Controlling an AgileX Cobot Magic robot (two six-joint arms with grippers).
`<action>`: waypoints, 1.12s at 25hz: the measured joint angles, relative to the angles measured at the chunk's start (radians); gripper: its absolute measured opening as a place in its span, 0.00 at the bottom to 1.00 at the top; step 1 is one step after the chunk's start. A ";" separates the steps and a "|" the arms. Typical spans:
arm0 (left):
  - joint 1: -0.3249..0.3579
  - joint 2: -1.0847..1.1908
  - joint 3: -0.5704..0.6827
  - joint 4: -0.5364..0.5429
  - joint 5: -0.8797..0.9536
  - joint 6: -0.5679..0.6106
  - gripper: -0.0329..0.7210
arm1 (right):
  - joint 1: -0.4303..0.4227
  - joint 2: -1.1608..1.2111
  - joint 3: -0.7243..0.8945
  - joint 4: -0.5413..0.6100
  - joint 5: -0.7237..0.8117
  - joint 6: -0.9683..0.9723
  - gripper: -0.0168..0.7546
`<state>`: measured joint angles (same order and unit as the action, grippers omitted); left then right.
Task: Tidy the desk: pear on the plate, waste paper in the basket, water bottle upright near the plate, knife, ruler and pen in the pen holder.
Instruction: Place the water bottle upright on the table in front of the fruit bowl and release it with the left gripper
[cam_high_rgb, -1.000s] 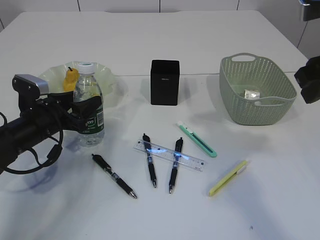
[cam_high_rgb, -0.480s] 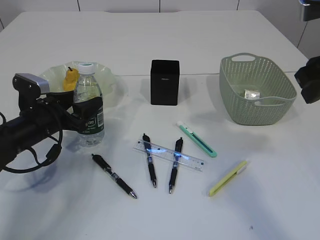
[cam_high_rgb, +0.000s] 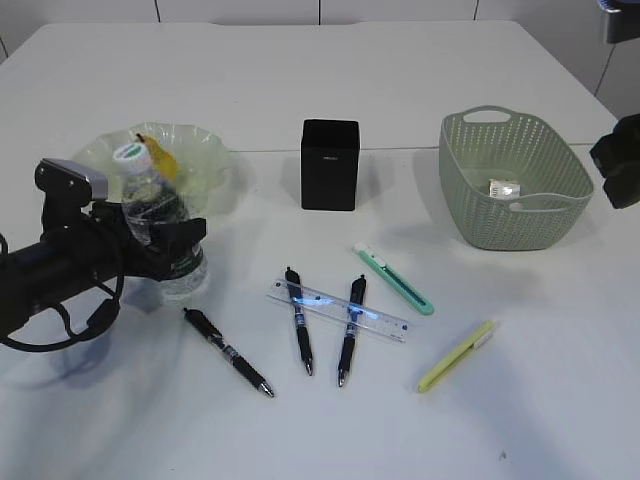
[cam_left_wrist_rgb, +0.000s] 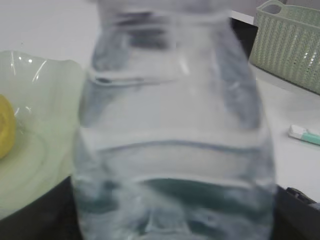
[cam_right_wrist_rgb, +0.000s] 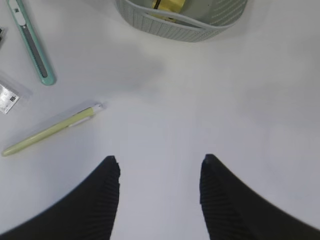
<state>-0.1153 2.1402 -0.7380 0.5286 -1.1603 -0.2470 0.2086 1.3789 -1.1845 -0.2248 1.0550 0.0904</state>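
Note:
My left gripper (cam_high_rgb: 168, 242) is shut on the clear water bottle (cam_high_rgb: 155, 205), which leans left with its white cap toward the plate. The bottle fills the left wrist view (cam_left_wrist_rgb: 175, 125). The yellow pear (cam_high_rgb: 165, 160) lies on the pale green plate (cam_high_rgb: 205, 150), partly hidden by the bottle. The black pen holder (cam_high_rgb: 330, 165) stands mid-table. The green knife (cam_high_rgb: 393, 278), clear ruler (cam_high_rgb: 340, 310), three black pens (cam_high_rgb: 228, 352) and a yellow-green pen (cam_high_rgb: 456, 356) lie on the table. Waste paper (cam_high_rgb: 503, 187) is in the green basket (cam_high_rgb: 470, 215). My right gripper (cam_right_wrist_rgb: 160, 159) is open and empty above bare table.
The ruler lies across two of the black pens (cam_high_rgb: 299, 320). In the right wrist view the yellow-green pen (cam_right_wrist_rgb: 50, 131) and the knife (cam_right_wrist_rgb: 30, 42) lie to the left, and the basket (cam_right_wrist_rgb: 165, 27) is at the top. The right arm (cam_high_rgb: 620, 160) is at the right edge.
The bottle stood upright in my left gripper; now it leans left toward the plate, and the left arm has dropped a little. The right arm has not moved.

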 joint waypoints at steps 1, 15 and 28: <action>0.000 -0.004 0.000 0.000 0.005 0.000 0.80 | 0.000 0.000 0.000 0.000 0.002 0.000 0.53; 0.000 -0.132 0.000 0.000 0.005 0.002 0.84 | 0.000 0.000 0.000 0.000 0.012 0.000 0.53; 0.000 -0.266 0.004 -0.002 0.005 0.002 0.84 | 0.000 0.000 -0.039 0.000 0.021 0.000 0.53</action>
<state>-0.1153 1.8742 -0.7341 0.5265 -1.1557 -0.2446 0.2086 1.3789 -1.2235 -0.2248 1.0757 0.0904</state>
